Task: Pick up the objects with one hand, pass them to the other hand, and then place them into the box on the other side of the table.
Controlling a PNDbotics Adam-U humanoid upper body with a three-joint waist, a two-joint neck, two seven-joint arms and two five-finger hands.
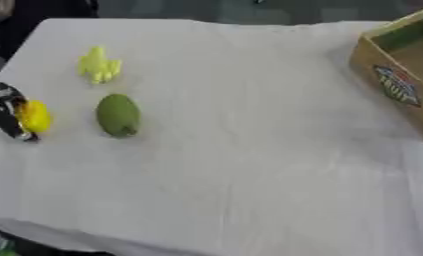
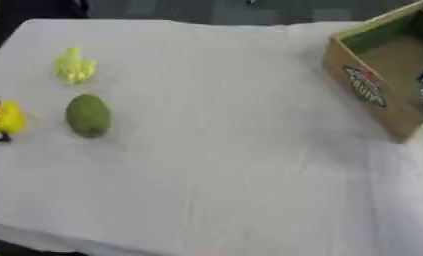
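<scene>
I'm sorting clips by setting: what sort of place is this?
Likely a lab or test room set up for handover practice: a table under a plain white cloth, toy-like fruit such as a green one, and a cardboard box at the right. The left hand holds a yellow piece.

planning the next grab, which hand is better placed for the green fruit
Left. The left hand is at the table's left edge beside the green fruit, though it is curled on a yellow object. The right hand barely shows by the box.
</scene>
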